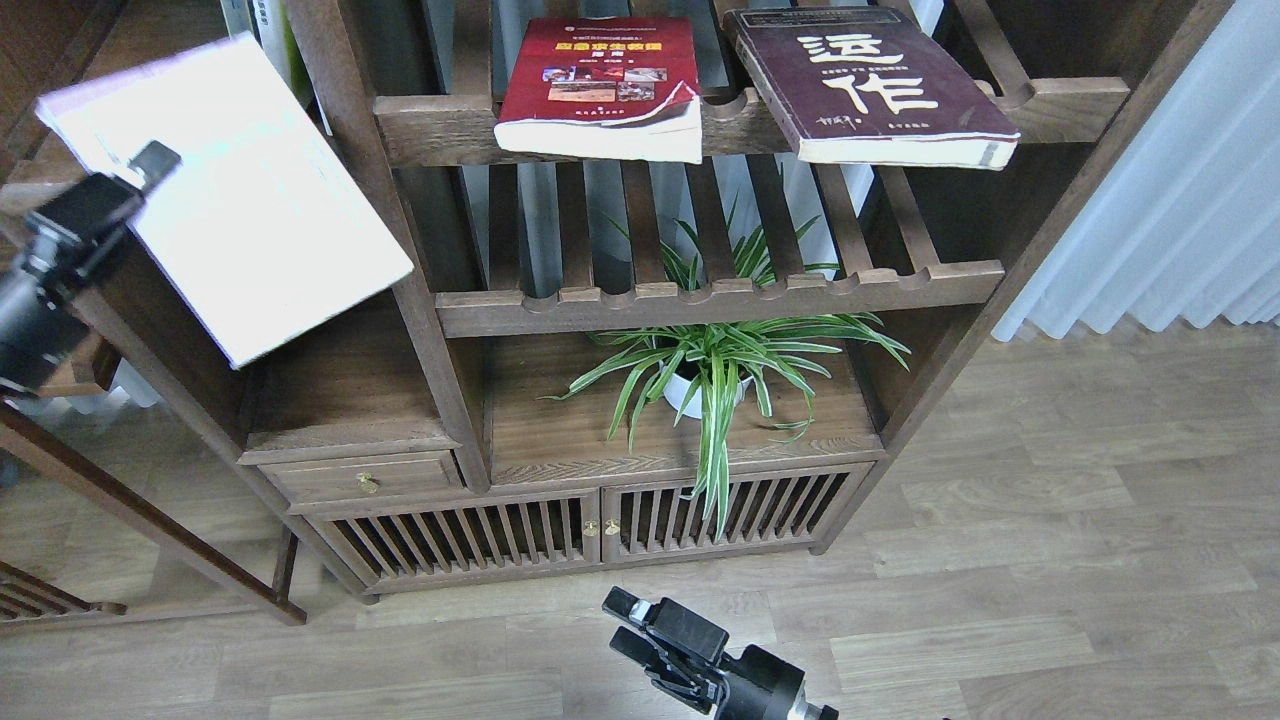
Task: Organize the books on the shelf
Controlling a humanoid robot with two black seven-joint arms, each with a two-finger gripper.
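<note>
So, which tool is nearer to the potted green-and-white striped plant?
Right. The right tool hangs low over the floor, just in front of and below the potted green-and-white striped plant. The left tool is far up and left, shut on the pale lilac-white book.

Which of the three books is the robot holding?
The pale lilac-white book, tilted at the left in the left gripper. The red book and dark-maroon book lie on the top slatted rack.
</note>
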